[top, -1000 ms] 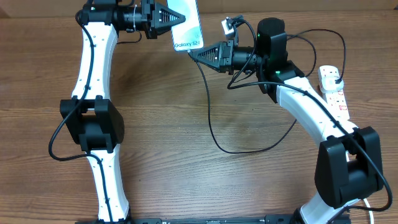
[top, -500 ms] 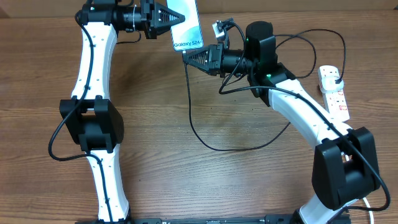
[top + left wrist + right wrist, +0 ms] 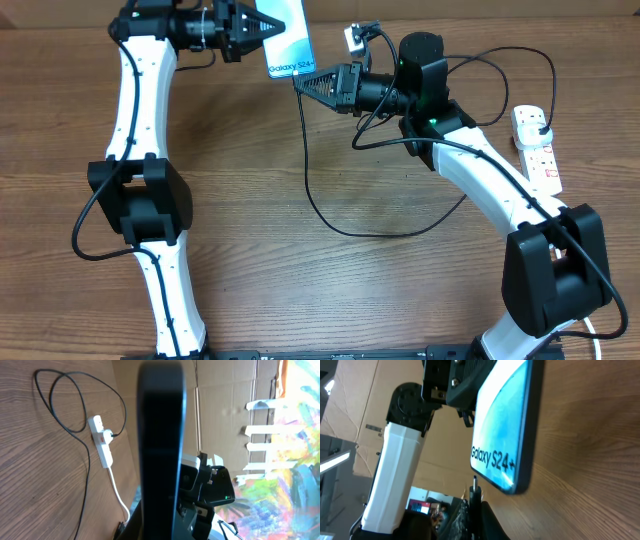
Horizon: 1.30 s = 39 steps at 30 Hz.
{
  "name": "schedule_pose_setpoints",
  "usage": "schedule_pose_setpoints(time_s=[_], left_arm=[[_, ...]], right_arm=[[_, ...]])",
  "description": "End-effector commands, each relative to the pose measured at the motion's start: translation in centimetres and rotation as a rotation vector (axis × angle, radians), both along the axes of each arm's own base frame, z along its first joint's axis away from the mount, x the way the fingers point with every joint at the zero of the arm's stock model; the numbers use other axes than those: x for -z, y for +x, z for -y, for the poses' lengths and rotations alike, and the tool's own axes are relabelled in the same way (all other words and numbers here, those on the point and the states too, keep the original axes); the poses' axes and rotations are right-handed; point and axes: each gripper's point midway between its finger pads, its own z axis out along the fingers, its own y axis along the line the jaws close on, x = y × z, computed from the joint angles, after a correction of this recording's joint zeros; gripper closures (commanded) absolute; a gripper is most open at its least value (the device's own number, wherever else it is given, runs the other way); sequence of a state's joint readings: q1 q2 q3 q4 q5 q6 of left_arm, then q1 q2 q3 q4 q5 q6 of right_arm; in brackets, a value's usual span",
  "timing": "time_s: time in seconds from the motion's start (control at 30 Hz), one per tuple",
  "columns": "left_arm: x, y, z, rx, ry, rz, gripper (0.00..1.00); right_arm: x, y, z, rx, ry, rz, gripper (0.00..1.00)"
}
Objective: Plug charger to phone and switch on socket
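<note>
My left gripper (image 3: 262, 26) is shut on the phone (image 3: 286, 47), held at the table's far edge with its lit "Galaxy S24+" screen up. In the left wrist view the phone (image 3: 161, 450) shows edge-on as a dark bar. My right gripper (image 3: 305, 84) is shut on the charger's connector tip (image 3: 475, 491), which points at the phone's lower edge (image 3: 512, 487) and stands just short of it. The black cable (image 3: 330, 215) loops over the table to the plug in the white socket (image 3: 535, 145) at the right.
The socket's thick white cord (image 3: 116, 491) runs off toward the table's edge. Cardboard (image 3: 350, 415) and a bright painted wall (image 3: 295, 460) stand beyond the table. The cable loop lies on the wood between the two arms.
The left gripper has shifted the phone a little to the left and tilted it. The right gripper has followed leftward with the connector tip, dragging the cable loop left.
</note>
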<state>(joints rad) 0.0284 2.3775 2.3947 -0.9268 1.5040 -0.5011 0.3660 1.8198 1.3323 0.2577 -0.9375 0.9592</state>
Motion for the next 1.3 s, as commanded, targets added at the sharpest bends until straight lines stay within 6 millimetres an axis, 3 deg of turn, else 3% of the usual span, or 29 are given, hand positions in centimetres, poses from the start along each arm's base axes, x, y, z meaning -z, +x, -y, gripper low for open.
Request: schedule_pose_setpoints(time_s=[0.0, 0.4, 1.27], left_arm=[[-3.3, -1.5, -0.2, 0.038, -0.052, 0.041, 0.96], [-3.4, -2.0, 1.2, 0.07, -0.059, 0.014, 0.96], [-3.5, -2.0, 1.2, 0.07, -0.059, 0.019, 0.96]], right_arm=[[-1.0, 0.3, 0.3, 0.023, 0.01, 0.004, 0.96], [-0.6, 0.2, 0.3, 0.022, 0.002, -0.017, 0.96], [-0.5, 0.4, -0.1, 0.05, 0.011, -0.069, 0.96]])
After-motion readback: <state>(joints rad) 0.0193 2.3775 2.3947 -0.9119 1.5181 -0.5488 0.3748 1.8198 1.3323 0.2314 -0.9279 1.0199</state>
